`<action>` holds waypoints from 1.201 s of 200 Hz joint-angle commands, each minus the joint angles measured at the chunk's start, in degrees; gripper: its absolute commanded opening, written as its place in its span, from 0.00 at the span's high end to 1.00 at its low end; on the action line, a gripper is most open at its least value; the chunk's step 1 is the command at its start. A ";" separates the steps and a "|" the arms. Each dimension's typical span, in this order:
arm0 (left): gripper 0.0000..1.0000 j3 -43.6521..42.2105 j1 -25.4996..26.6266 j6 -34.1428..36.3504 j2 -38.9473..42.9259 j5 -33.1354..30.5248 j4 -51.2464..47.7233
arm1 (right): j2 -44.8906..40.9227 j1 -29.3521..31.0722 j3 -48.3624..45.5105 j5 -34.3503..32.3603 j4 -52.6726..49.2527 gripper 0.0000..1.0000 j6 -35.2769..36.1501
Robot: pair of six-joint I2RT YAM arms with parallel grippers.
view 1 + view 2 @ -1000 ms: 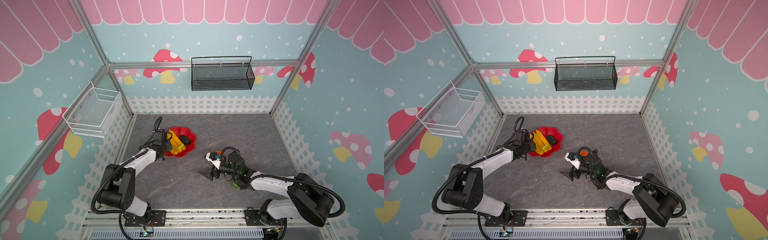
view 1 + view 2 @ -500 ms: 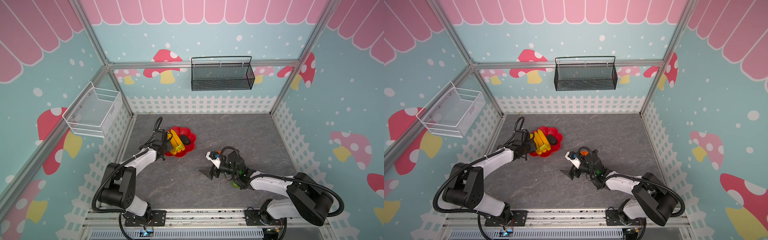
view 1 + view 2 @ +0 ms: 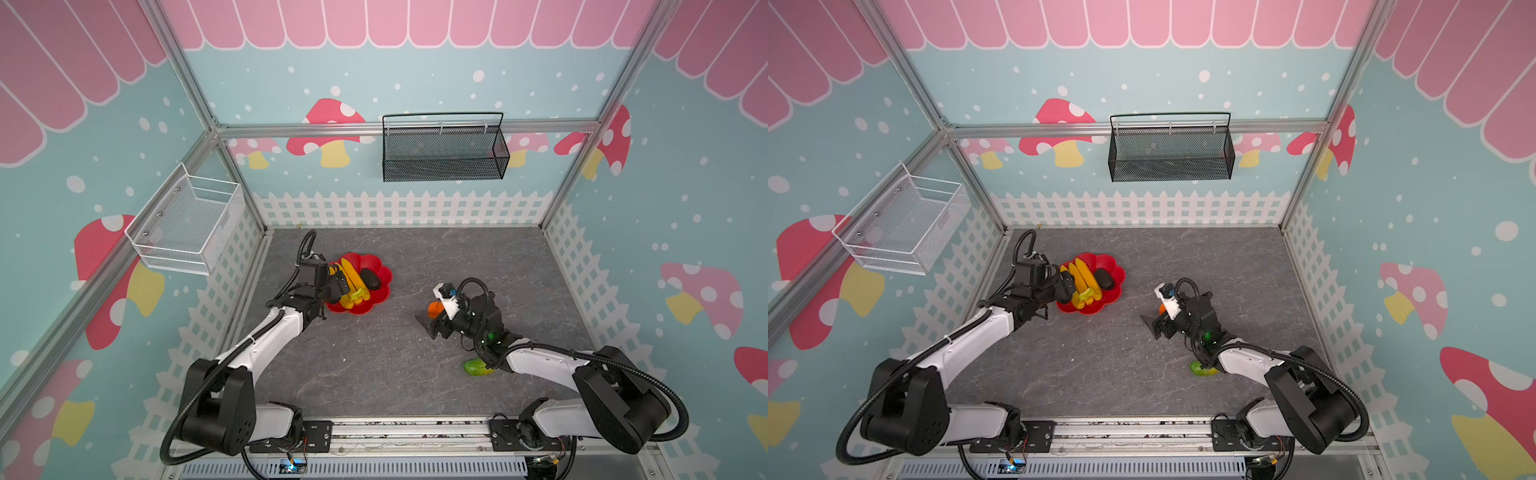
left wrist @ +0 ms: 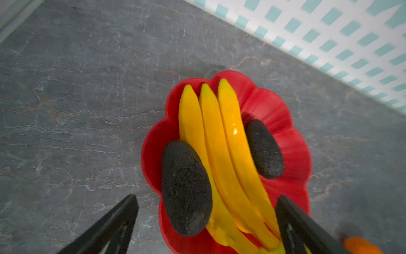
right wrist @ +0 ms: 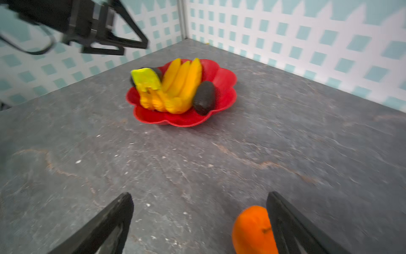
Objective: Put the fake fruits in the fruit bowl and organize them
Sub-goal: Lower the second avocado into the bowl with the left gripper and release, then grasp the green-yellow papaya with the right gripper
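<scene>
Red scalloped fruit bowl (image 3: 385,291) sits left-centre on tbl (image 3: 365,374). It holds banana bunch (image 4: 222,143), w/ avocado (image 4: 185,189) one side and second avocado (image 4: 263,149) on the other. L gripper (image 4: 206,198) hovers over the bowl, jaws wide apart, empty. Orange (image 5: 252,231) lies on tbl just beside one finger of R gripper (image 5: 200,194), jaws apart. Green fruit (image 3: 476,367) is partly hidden under R arm.

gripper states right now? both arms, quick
Left gripper: open, holding nothing, above the fruit bowl.
Right gripper: open, gripping nothing; the orange lies between its jaws, near one finger.
</scene>
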State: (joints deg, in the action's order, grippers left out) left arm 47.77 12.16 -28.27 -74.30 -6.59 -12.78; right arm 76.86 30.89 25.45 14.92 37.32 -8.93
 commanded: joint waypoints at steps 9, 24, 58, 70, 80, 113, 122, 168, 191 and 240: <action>0.01 -4.76 0.65 -0.98 8.02 2.68 -1.47 | -1.97 -2.77 -1.65 -3.10 -2.05 0.02 -3.96; 0.01 -7.41 1.43 -0.79 12.93 6.32 -2.67 | -0.25 -3.41 1.11 -3.44 -7.94 0.02 -4.26; 0.00 -11.96 6.49 0.34 23.08 14.00 -7.49 | 5.17 -3.51 8.04 -2.07 -15.36 0.01 -3.96; 0.01 -13.31 10.20 -0.14 25.83 13.60 -7.78 | 6.93 -3.46 9.92 -1.93 -16.44 0.01 -4.98; 0.01 -13.82 13.16 -0.37 27.43 12.96 -8.45 | 7.62 -3.39 11.48 -3.23 -18.45 0.03 -5.60; 0.01 -12.61 19.84 0.41 28.38 15.13 -11.68 | 1.76 -2.17 11.55 -14.70 -32.72 0.04 -8.89; 0.01 -12.61 21.82 0.41 28.25 15.97 -11.50 | -2.26 -1.53 9.52 -19.49 -36.45 0.03 -13.45; 0.01 -14.27 27.28 0.32 29.25 12.96 -10.56 | -24.31 -0.69 4.89 -31.71 -61.24 0.01 -46.01; 0.00 -13.98 27.97 0.81 30.88 12.90 -10.29 | -21.59 -0.27 11.96 -33.82 -82.64 0.02 -61.81; 0.01 -14.75 28.99 0.87 33.95 10.56 -9.98 | -17.30 5.71 17.76 -27.41 -95.09 0.02 -77.05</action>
State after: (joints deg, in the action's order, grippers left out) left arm 34.00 40.51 -28.05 -41.78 5.98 -22.59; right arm 59.16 34.63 42.87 -15.79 -47.05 -72.40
